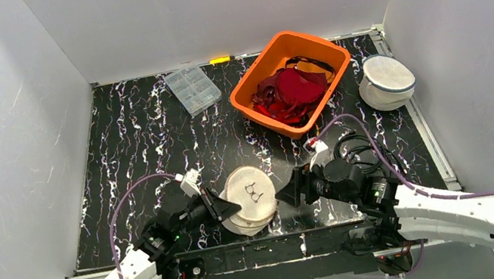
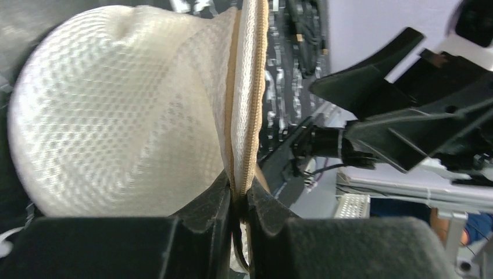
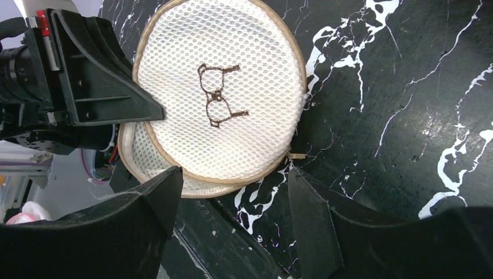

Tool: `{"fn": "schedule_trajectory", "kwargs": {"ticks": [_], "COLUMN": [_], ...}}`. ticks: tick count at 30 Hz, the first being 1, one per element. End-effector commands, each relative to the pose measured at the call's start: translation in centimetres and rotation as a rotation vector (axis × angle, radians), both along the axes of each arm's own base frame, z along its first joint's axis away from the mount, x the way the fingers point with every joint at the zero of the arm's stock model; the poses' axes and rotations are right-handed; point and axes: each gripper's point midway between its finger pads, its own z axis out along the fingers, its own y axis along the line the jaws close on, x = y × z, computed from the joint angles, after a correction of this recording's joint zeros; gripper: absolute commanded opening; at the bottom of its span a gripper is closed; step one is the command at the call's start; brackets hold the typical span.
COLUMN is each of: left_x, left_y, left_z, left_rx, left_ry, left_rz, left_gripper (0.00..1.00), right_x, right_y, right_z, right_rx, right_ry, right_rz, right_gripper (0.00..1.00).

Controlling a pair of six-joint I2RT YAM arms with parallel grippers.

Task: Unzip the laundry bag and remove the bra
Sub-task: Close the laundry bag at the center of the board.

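White mesh, round and flat-faced with a little stitched outline on top: that is the laundry bag [image 1: 250, 194], lying on the black marbled worktop [image 1: 137, 143] at its near edge, right between my two arms. My left gripper [image 2: 238, 200] is clamped on the tan zip seam at the bag's left rim, pinching it so that side stands lifted. My right gripper [image 3: 232, 174] sits just to the right of the bag with its jaws apart, holding nothing and pointing left towards it. The seam runs right round the rim, so the bag has no real long axis. What matters is a small tan tab [image 3: 296, 156] poking out of the rim on the side facing my right gripper, just beside one of its fingers. I take that for the zip pull, so the right arm is the nearer one to take it. The bra I cannot see; I judge it is still inside.
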Motion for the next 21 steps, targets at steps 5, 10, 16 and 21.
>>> {"fn": "schedule_trajectory", "kwargs": {"ticks": [5,10,16,21], "left_x": [-0.9,-1.0,-1.2,-1.6], "left_y": [3.6,4.5,6.1,6.2], "left_z": [-2.0,-1.3,-0.5,0.6], "left_rx": [0.24,0.304,0.369,0.359], "left_ry": [0.051,0.046,0.048,0.069], "left_rz": [0.051,0.055,0.092,0.1], "left_gripper": [0.34,0.46,0.5,0.51], "right_x": [0.2,0.7,1.9,2.9], "right_y": [1.3,2.0,3.4,4.6], "right_z": [0.7,0.4,-1.1,-1.6], "right_rx": [0.057,0.033,-0.039,0.007], "right_ry": [-0.02,-0.031,-0.008,0.049], "right_rz": [0.021,0.032,0.055,0.078], "right_gripper": [0.74,0.74,0.75,0.75]}}
